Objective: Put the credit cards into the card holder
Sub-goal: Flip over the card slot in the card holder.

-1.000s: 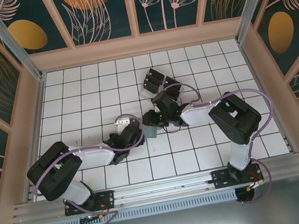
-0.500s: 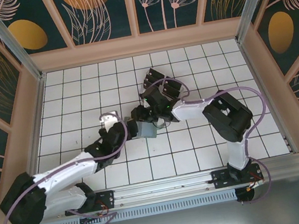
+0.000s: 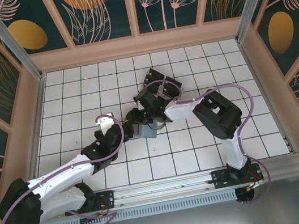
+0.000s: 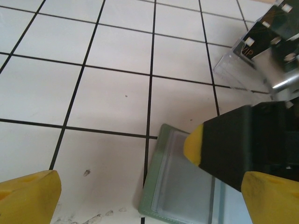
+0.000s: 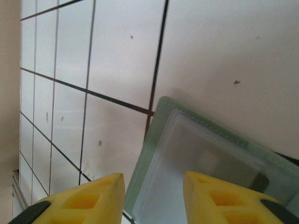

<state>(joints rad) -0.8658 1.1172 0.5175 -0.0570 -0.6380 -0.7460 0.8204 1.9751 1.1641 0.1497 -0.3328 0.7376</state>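
Near the middle of the white tiled table [image 3: 79,101], your sage-green card holder [image 3: 150,129] lies flat, its clear pocket facing up; your left end effector [image 4: 149,200] hovers low beside one corner of it, fingers spread as wide as they go and gripping nothing; your right end effector [image 5: 154,196] hangs close over the holder, fingers partly apart with nothing between them; behind both, black credit cards [image 3: 164,86] stand in a clear plastic rack [image 4: 243,70], near the holder but not touching it.
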